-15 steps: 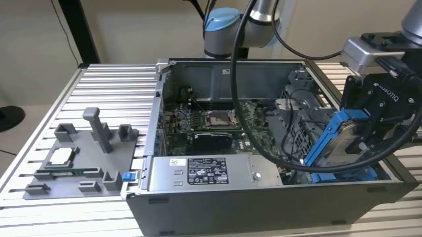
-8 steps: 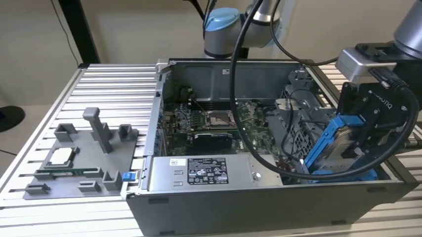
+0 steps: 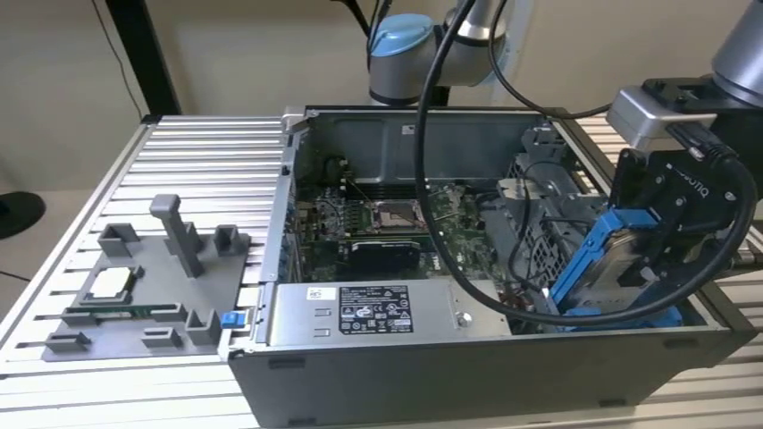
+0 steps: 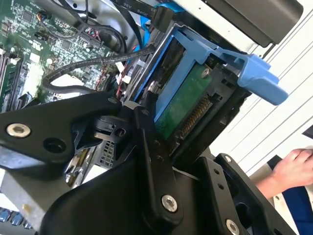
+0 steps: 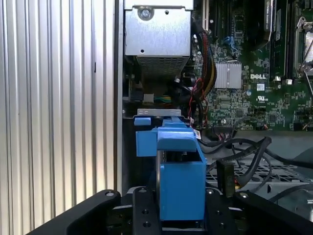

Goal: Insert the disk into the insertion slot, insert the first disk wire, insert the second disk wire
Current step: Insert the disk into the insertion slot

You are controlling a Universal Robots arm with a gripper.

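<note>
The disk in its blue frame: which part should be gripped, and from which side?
Probably across its two broad flat faces, at the upper end, coming from above the case. The disk stands on edge, tilted, so those faces are parallel and exposed; the gripper clamps it this way, one finger on each side of the blue frame.

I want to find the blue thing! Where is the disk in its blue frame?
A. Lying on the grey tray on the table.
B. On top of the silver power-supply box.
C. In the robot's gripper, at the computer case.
C: the gripper clamps the disk from both sides, at the exterior view's right end of the computer case.
</note>
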